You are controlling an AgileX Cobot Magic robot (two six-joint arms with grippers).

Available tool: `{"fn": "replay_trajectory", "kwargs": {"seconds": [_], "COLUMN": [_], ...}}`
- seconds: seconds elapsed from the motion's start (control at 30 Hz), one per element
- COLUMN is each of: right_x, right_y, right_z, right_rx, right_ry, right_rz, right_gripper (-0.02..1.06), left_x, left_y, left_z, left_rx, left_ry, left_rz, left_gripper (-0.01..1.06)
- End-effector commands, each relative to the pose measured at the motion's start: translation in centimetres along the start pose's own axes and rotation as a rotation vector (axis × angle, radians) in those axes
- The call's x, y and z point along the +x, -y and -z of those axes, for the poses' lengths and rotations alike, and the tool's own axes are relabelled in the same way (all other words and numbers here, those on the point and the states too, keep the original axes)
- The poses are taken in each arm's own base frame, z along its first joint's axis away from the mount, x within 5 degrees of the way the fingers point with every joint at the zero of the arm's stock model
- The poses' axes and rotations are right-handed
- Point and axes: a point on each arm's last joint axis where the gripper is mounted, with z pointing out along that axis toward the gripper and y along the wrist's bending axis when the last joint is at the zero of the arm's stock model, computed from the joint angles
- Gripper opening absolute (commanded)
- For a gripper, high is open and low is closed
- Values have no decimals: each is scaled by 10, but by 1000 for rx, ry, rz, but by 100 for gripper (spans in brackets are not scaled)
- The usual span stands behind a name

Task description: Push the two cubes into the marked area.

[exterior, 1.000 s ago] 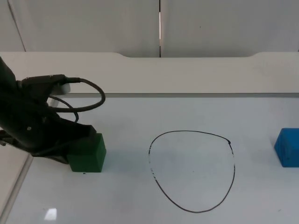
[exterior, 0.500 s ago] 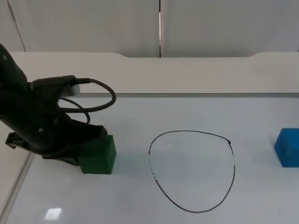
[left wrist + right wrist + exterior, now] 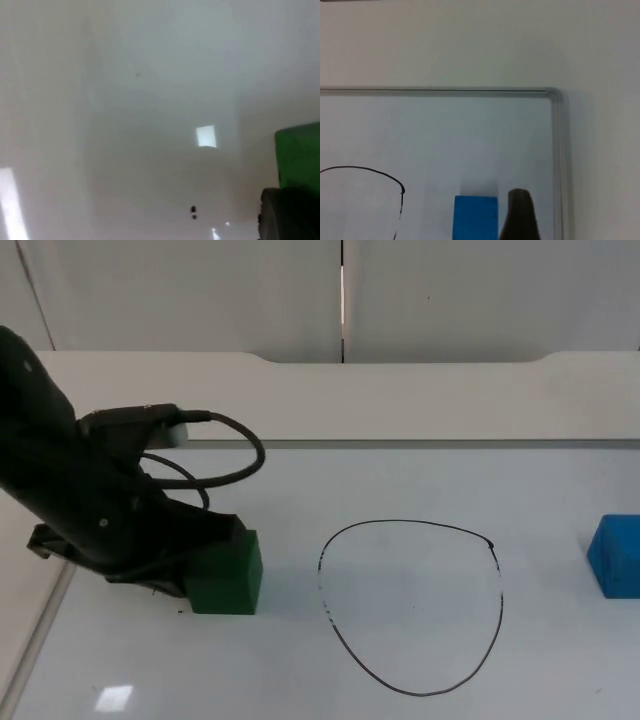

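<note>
the left gripper [image 3: 195,565] sits low on the whiteboard [image 3: 420,480] near its left edge, pressed against the left face of the green cube [image 3: 226,573]; i cannot tell how wide it stands, because the arm's body covers it. the green cube rests on the board just left of the marked area [image 3: 412,606], a black outline drawn around the board's middle, and lies wholly outside that line. the blue cube [image 3: 615,556] rests near the board's right edge, well apart from the outline. the right gripper [image 3: 519,215] waits just beside the blue cube near the board's far right corner; its spread cannot be told.
</note>
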Motion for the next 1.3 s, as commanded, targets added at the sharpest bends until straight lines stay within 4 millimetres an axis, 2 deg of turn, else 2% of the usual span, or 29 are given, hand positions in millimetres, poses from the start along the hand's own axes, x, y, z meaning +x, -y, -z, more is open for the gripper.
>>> {"fn": "replay_trajectory", "kwargs": {"seconds": [0.0,0.63,0.9,1.27], "right_x": [-2,-2,-2,-2], "right_y": [-1,-2,-2,-3], "right_z": [2,2,2,2], "right_rx": [-5,-9,-10,-20], "right_ry": [16,16,14,9], "right_rz": [15,11,9,0], "right_gripper": [56,56,56,56], "left_x": [0,3,6,4], "left_y": [8,14,30,29], "left_z": [-1,-2,-4,-4], "left_rx": [8,30,37,28], "left_ry": [12,-8,7,29], "left_rz": [12,32,-1,7], "left_gripper": [0,0,0,0]}}
